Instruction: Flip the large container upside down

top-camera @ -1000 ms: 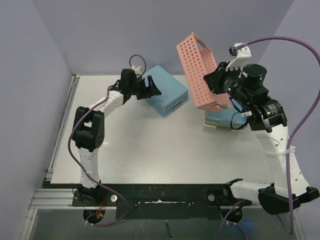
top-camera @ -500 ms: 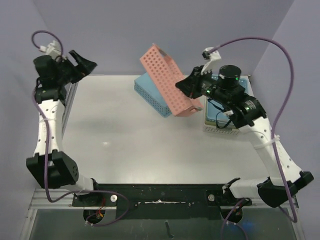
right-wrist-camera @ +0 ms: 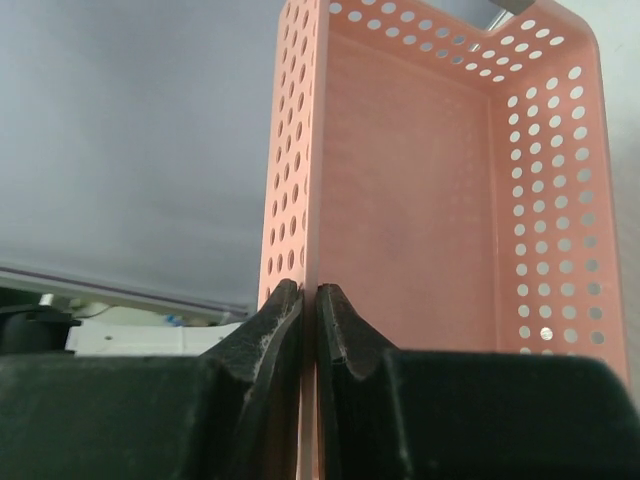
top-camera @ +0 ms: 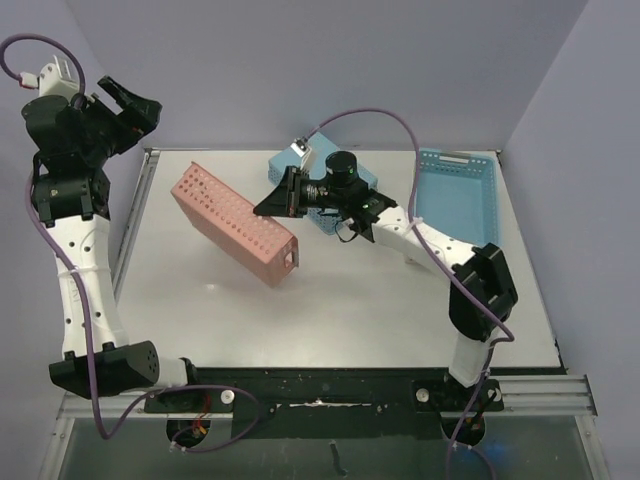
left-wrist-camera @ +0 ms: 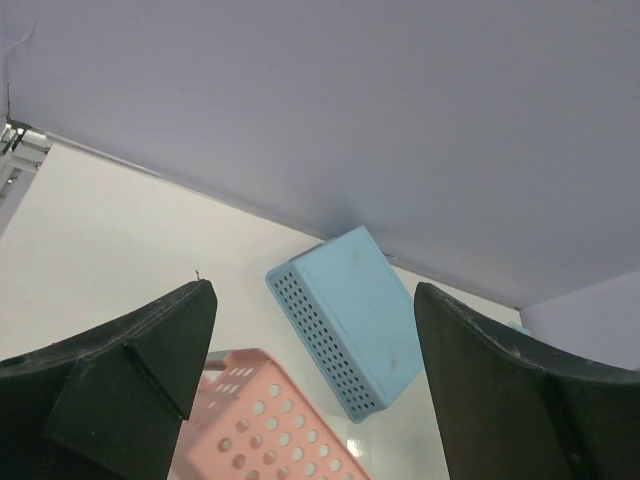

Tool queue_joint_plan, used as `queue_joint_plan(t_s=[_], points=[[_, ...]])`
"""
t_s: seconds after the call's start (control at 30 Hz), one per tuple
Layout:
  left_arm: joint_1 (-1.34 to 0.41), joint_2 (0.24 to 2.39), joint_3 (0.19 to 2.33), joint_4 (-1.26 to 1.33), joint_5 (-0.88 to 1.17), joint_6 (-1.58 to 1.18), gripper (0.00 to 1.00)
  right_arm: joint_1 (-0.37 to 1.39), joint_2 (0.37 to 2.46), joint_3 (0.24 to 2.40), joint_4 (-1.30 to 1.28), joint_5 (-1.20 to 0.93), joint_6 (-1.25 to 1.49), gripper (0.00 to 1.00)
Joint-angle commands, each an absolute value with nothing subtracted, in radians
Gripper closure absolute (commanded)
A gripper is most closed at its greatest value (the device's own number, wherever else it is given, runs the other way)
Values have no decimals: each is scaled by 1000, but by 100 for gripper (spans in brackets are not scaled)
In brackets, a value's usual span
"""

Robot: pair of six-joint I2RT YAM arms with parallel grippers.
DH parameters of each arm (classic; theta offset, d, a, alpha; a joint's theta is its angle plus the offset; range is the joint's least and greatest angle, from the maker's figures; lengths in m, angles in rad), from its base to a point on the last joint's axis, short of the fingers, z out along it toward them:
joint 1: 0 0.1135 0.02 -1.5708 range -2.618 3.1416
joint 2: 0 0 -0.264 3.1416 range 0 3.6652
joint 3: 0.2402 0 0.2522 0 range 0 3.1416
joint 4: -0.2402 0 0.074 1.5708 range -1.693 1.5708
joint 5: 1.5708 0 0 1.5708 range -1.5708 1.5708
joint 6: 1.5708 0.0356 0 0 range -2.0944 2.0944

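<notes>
Two arms, only one working: R gripper (right-wrist-camera: 309,300) is clamped on the long wall of the pink basket (top-camera: 235,225). Basket is tilted, just left of the upturned small blue basket (left-wrist-camera: 345,315), not yet face-down. L gripper (top-camera: 130,100) is spread apart & empty, high, well left of the blue basket. Next, imo: lower it onto its long side, release, let it tip over rim-down.

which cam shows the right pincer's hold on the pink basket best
Right wrist: the right pincer is shut on the wall of the pink basket, seen close up. Top external shows that grip small and from afar; left wrist catches only a basket corner.
</notes>
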State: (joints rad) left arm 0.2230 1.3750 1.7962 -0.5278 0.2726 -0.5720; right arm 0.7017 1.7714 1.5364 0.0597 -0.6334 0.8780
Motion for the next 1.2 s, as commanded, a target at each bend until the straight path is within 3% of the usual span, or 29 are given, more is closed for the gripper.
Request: queue_joint_plan(t_s=[0.0,0.17,0.4,0.47,0.6,0.7,0.87,1.17], points=[[205,1400,1808,-542,272,-566,19,684,1830,1486,467,-808,1193,100],[162,1414,1798,-540,269,-537,19,622,1861,1356,542,-794,1360,100],[116,1438,1793,-534,265,-514,19,519,1817,1194,334,-672,1305,100],[97,1442,1788,-535,262,-505,19,497,1794,1195,195,-602,1216,89],[54,1450,1762,-536,265,-487,19,472,1756,1236,-47,-458,1055,53],[5,1458,1744,-546,262,-464,19,470,1738,1306,-170,-374,938,37],[-113,1464,1701,-563,237,-431,18,465,1678,1440,-385,-187,753,23],[-352,1511,1617,-571,182,-398,18,354,1505,1471,-640,184,515,13]])
